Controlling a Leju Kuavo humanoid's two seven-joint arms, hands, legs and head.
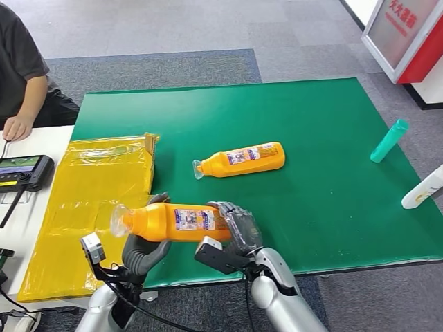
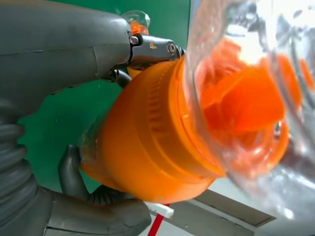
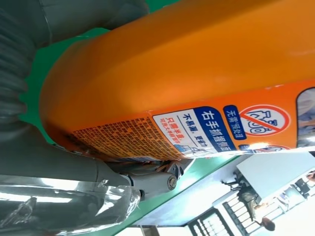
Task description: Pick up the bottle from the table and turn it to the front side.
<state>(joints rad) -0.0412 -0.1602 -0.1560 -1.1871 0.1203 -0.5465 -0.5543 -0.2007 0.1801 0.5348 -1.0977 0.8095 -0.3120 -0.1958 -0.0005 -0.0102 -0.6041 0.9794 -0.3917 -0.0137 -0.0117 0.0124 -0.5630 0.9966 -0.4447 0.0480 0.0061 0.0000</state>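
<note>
Two other bottles, a teal one [image 1: 389,140] and a white one [image 1: 423,188], lie at the right edge of the green mat [image 1: 324,124]; a second orange bottle [image 1: 240,160] lies mid-frame, and yellow plastic sheeting [image 1: 88,200] covers the left. Low in the frame, the held orange bottle [image 1: 175,221] lies level above the mat's near edge, the left hand [image 1: 143,252] gripping its neck end, the right hand [image 1: 237,228] its base.

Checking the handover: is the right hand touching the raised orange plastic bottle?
Touching. The right wrist view shows the right hand wrapped against the orange plastic bottle.
</note>
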